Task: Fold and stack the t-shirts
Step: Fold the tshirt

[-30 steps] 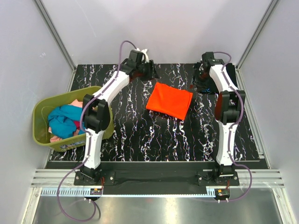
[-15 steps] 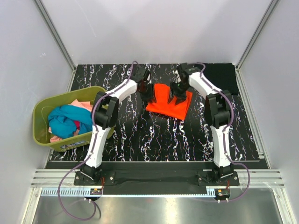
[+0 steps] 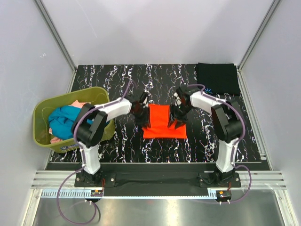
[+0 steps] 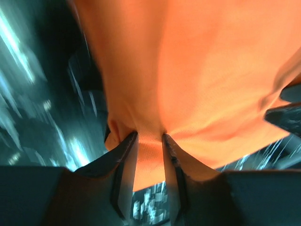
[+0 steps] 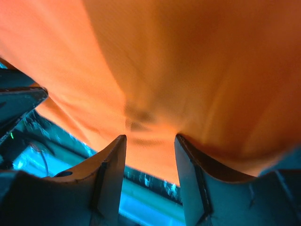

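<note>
Basket (image 3: 43, 106) of olive-green plastic held crumpled teal and pink t-shirts (image 3: 65, 121). On the marbled table (image 3: 117, 141) we saw the left end effector (image 4: 149, 137) resting open on the smooth, folded orange t-shirt (image 3: 162, 124) at one edge, the right end effector (image 5: 150, 139) resting open at the other; a black t-shirt (image 3: 217, 78) lay far right.

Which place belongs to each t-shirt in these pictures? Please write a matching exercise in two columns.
Things:
1. orange t-shirt
2. black t-shirt
3. teal t-shirt

Places:
a. inside the olive-green basket
b. middle of the table
c. far right corner of the table

Pairs: 1-b, 2-c, 3-a.
</note>
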Robot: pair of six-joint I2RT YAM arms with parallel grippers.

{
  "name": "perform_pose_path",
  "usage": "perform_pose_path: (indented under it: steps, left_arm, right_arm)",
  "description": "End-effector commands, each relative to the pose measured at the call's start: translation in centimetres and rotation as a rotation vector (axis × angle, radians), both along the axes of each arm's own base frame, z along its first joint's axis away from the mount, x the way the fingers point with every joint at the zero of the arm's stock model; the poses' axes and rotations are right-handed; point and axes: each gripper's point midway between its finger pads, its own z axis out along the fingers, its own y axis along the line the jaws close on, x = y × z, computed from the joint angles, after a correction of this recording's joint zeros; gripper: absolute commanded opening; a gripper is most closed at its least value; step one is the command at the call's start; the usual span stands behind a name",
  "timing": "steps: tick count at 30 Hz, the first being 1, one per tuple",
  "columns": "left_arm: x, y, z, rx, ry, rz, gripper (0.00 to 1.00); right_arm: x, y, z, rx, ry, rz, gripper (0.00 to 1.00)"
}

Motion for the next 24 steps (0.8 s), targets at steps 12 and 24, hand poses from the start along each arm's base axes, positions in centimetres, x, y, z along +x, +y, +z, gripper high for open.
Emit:
perform_pose_path:
  steps: [12,24]
  left_arm:
    - [0.3,2.4,11.5,-0.096,-0.299,-0.094,0.73]
    - [4.7,3.5,8.9,-0.044,-0.444,-0.192,0.76]
  right_arm:
    - [0.5,-3.2,8.7,0.041,-0.28,0.062,0.71]
    - [7.3,-3.0,7.5,0.139,-0.389,0.15,0.66]
